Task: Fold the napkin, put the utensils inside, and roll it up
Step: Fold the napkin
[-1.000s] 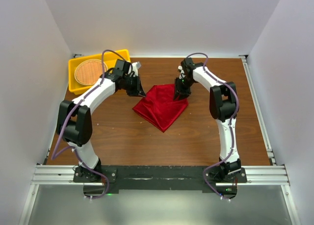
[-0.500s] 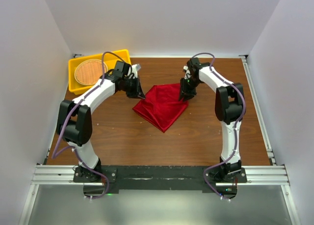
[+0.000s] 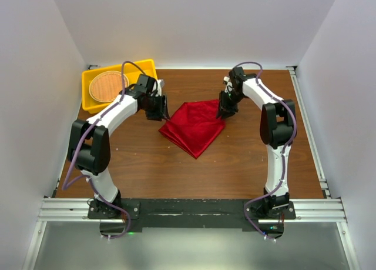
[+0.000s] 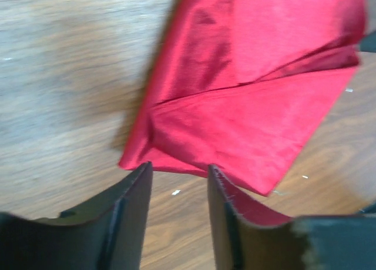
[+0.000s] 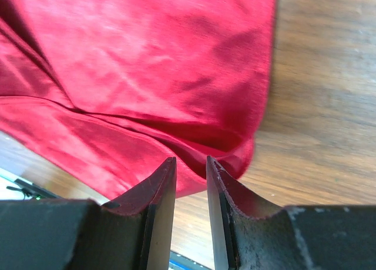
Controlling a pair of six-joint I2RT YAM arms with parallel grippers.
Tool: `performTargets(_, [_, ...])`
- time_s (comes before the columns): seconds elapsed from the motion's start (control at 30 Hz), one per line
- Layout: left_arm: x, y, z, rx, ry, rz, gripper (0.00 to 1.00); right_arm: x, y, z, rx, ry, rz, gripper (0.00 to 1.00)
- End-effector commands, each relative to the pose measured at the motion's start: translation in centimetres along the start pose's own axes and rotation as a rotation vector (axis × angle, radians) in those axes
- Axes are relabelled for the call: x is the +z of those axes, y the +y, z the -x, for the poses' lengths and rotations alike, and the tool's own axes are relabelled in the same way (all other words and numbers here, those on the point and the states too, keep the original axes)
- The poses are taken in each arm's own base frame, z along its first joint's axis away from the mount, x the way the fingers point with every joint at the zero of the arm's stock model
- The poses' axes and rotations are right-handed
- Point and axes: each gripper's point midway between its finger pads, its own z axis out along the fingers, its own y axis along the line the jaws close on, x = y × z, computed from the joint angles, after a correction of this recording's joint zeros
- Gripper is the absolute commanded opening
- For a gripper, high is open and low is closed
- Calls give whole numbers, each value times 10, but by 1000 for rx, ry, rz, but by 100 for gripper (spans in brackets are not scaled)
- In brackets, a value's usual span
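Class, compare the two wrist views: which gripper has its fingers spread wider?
The left gripper: a broad gap, with the table showing between its fingers. The right gripper leaves only a narrow slit, at the edge of the napkin.

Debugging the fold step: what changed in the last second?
The left gripper backed slightly left and opened, leaving the napkin corner free at its tips. The right gripper moved right, without visibly drawing the napkin with it; whether it pinches the cloth now is unclear. The yellow tray and woven mat stayed put.
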Motion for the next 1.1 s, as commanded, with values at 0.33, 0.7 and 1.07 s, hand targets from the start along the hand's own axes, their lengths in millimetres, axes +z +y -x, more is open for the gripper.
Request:
performTargets(0.33, [8,8,3,-25,-12,114,86,-7,49,24,-46,-59,89,32])
performTargets(0.7, [34,14,14,10,-27,181,68,12,38,13,-49,-19,48,27])
performTargets(1.07, [35,5,17,58,-32,120,21,24,25,5,-67,14,5,32])
